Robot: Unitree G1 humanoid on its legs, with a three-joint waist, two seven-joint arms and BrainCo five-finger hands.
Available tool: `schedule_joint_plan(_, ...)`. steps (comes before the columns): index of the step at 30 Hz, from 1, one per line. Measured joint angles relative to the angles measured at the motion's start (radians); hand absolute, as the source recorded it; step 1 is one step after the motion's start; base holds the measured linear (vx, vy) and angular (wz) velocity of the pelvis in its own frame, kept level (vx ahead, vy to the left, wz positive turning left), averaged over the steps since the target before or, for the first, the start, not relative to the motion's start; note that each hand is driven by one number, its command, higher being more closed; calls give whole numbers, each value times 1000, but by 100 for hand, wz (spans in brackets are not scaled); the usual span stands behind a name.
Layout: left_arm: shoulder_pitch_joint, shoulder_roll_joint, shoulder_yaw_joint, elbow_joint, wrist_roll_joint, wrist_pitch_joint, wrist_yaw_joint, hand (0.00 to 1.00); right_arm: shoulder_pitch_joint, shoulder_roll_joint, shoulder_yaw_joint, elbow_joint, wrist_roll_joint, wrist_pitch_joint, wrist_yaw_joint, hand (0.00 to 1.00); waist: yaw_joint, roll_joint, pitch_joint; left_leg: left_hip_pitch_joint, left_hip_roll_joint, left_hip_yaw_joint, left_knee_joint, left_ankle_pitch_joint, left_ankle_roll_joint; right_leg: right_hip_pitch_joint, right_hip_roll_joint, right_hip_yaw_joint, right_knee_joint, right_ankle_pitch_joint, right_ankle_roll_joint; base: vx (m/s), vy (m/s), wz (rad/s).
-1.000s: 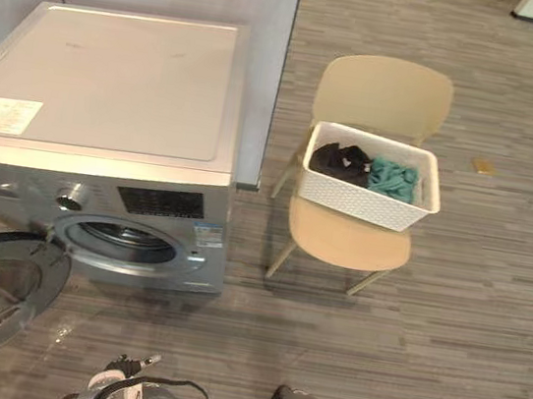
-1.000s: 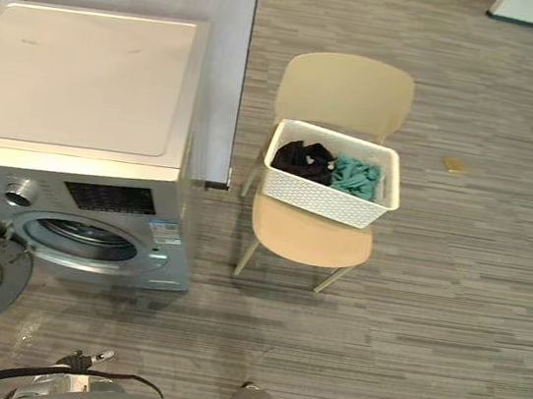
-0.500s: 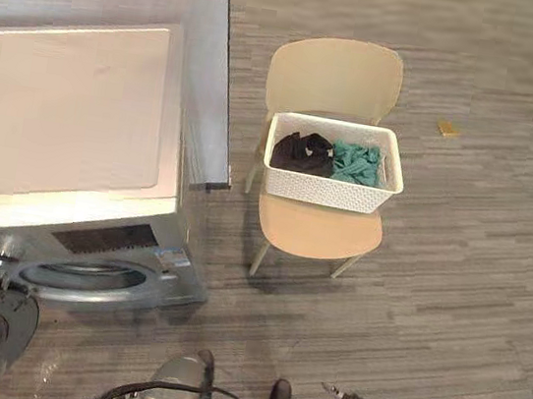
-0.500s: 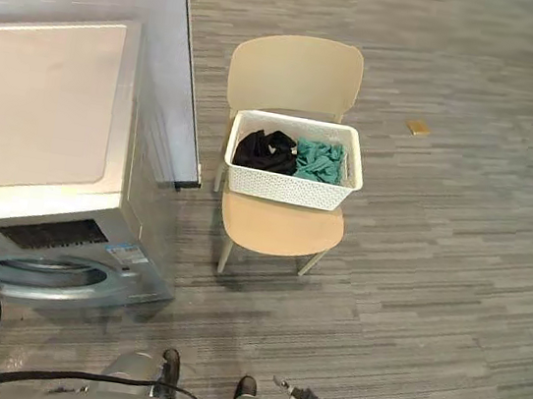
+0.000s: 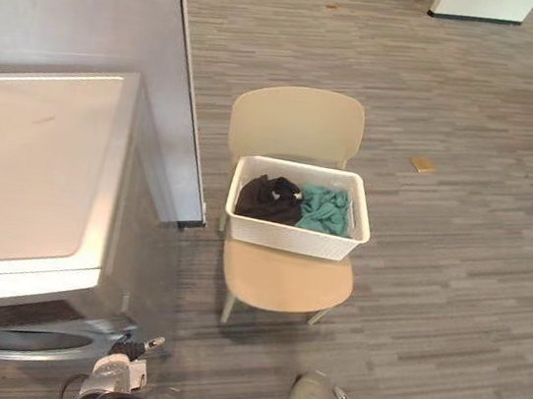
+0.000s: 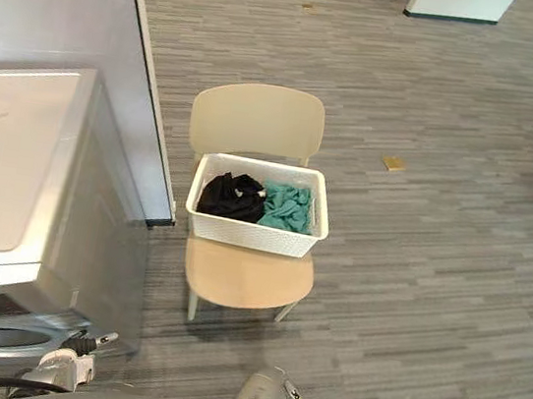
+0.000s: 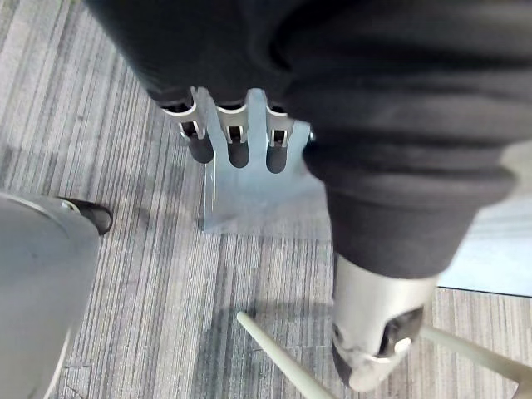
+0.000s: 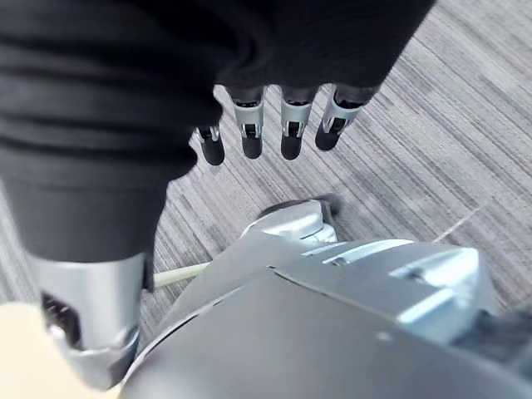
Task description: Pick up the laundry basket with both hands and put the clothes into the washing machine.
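since a second ago the whole view has swung right, so my camera moved and not the furniture; the washing machine (image 5: 31, 176) now sits at the left edge and the laundry basket (image 5: 291, 239) is ahead of me, resting on the chair (image 5: 285, 282) with the dark garment (image 5: 269, 198) and teal garment (image 5: 325, 210) inside; my left hand (image 7: 237, 143) and right hand (image 8: 266, 137) hang low with fingers loose and spread, holding nothing; what worries me is the grey partition (image 5: 178, 88) just beside the basket's left end, which could crowd my left hand and give an uneven grip; a lopsided lift could spill the clothes or drag the chair, and turning back may clip the machine's corner.
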Motion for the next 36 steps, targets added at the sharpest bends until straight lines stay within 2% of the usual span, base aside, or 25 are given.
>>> schedule_joint_plan(1,12,4,7,-1,7,-1,0,0,9,7,-4,0,1,4,0,0,-2,-3,-2,6,21,-12,5,-17,-26,-3,9,2,26,59,122,254,-629,36)
schedule_joint_plan(2,26,-38,13,4,23,0,-4,0,8,-8,-20,-1,0,6,0,0,-1,42,-11,22,79,-28,-11,-6,-30,-33,54,-27,128,-36,96,235,-564,18)
schedule_joint_plan(3,49,-76,50,1,31,-1,-3,0,-1,-21,-20,-3,-4,7,1,0,4,54,-29,22,89,-29,-27,53,-13,-75,58,-29,214,-97,74,227,-539,15)
schedule_joint_plan(4,48,-83,60,1,33,-1,-2,0,-1,-24,-20,-1,-18,9,0,0,1,56,-27,22,96,-39,-33,83,-18,-74,59,-40,242,-115,61,276,-592,42)
schedule_joint_plan(6,60,-94,81,5,35,2,10,0,10,-47,-26,3,-34,12,-1,0,-19,85,-46,-40,152,-125,35,206,-11,-16,82,-140,259,-179,22,285,-564,81)
schedule_joint_plan(7,62,-94,91,5,38,3,16,0,9,-49,-19,5,-34,13,0,0,-22,86,-46,-82,165,-155,96,247,-6,10,96,-167,243,-185,10,193,-391,79)
schedule_joint_plan(8,59,-93,119,-5,36,3,20,0,7,-47,12,3,-28,12,-1,0,-17,79,-44,-169,186,-199,229,350,38,61,125,-209,203,-186,-16,213,-482,46)
schedule_joint_plan(9,55,-91,128,-21,35,1,22,0,-6,-47,50,-18,-18,10,-7,0,5,71,-39,-250,194,-216,366,408,46,104,148,-228,161,-179,-44,142,-318,23)
schedule_joint_plan(10,54,-89,127,-29,35,1,23,0,-18,-52,61,-31,-15,9,-13,0,11,68,-37,-282,186,-207,429,398,43,120,156,-232,144,-175,-54,168,-280,-10)
schedule_joint_plan(11,51,-82,105,-42,34,0,23,0,-35,-61,92,-86,10,5,-28,0,15,60,-33,-340,155,-159,510,353,49,148,161,-237,118,-170,-63,147,-122,-8)
schedule_joint_plan(12,49,-75,84,-50,34,0,27,0,-42,-60,113,-177,39,4,-48,0,14,54,-29,-380,126,-70,515,333,64,177,158,-244,99,-168,-64,153,-92,-5)
schedule_joint_plan(13,50,-70,81,-53,33,-1,28,0,-38,-56,122,-229,49,3,-58,0,16,47,-31,-383,124,-36,516,328,97,186,156,-244,94,-168,-64,187,-61,13)
schedule_joint_plan(14,52,-59,76,-51,34,1,44,0,-29,-44,141,-343,76,3,-83,0,11,26,-42,-355,120,9,459,343,78,208,140,-257,74,-166,-60,174,-28,28)
schedule_joint_plan(15,52,-60,75,-49,34,3,51,0,-24,-30,146,-405,92,2,-94,0,2,17,-45,-345,115,39,430,335,67,218,131,-264,56,-161,-53,224,38,78)
schedule_joint_plan(16,45,-63,66,-50,34,1,63,0,-29,-25,151,-538,126,-13,-132,0,-4,-2,-37,-347,73,98,344,177,48,238,98,-292,6,-138,-34,156,87,89)
schedule_joint_plan(17,42,-60,61,-48,39,3,68,0,-49,-32,148,-598,144,-25,-151,0,-3,-11,-28,-309,17,126,142,163,40,247,71,-307,-16,-120,-22,136,118,82)
schedule_joint_plan(18,44,-59,47,-45,45,4,73,0,-62,-39,144,-640,151,-31,-161,0,-2,-1,-24,-271,-6,148,2,213,56,250,69,-310,-23,-112,-18,108,135,44)
schedule_joint_plan(19,44,-53,24,-34,51,5,80,0,-83,-43,131,-717,160,-49,-172,0,1,27,-21,-233,-17,176,-86,285,54,258,80,-303,-29,-114,-8,123,174,34)
schedule_joint_plan(21,42,-12,-11,-29,88,8,89,0,-108,-16,186,-839,159,-67,-195,0,11,0,-7,-219,-44,163,-86,288,69,305,75,-280,-91,-83,-10,89,145,21)
schedule_joint_plan(23,47,21,-49,-16,129,11,89,0,-124,5,270,-950,118,-115,-195,0,15,-17,-12,-215,-56,165,-97,286,72,329,81,-265,-163,-45,-14,33,96,-4)
schedule_joint_plan(25,49,29,-74,-15,147,13,88,0,-138,7,315,-1029,112,-136,-194,0,20,-18,-13,-215,-61,163,-120,286,72,346,92,-260,-222,-15,-10,4,74,-7)
schedule_joint_plan(28,66,42,-117,-14,155,8,86,0,-128,-17,390,-1073,30,-156,-174,0,27,-19,-23,-205,-76,159,-178,317,70,347,92,-260,-259,-9,-1,-26,-11,0)
schedule_joint_plan(33,104,60,-178,-7,230,2,55,0,-147,-214,603,-1039,-161,-158,-70,0,29,-15,-59,-176,-80,138,-334,417,61,326,112,-279,-274,-1,13,-58,-50,10)
schedule_joint_plan(36,115,65,-181,-6,261,0,47,0,-240,-304,714,-904,-196,-169,-28,0,39,-24,-69,-163,-76,137,-388,454,60,315,122,-279,-274,5,17,-65,-20,3)
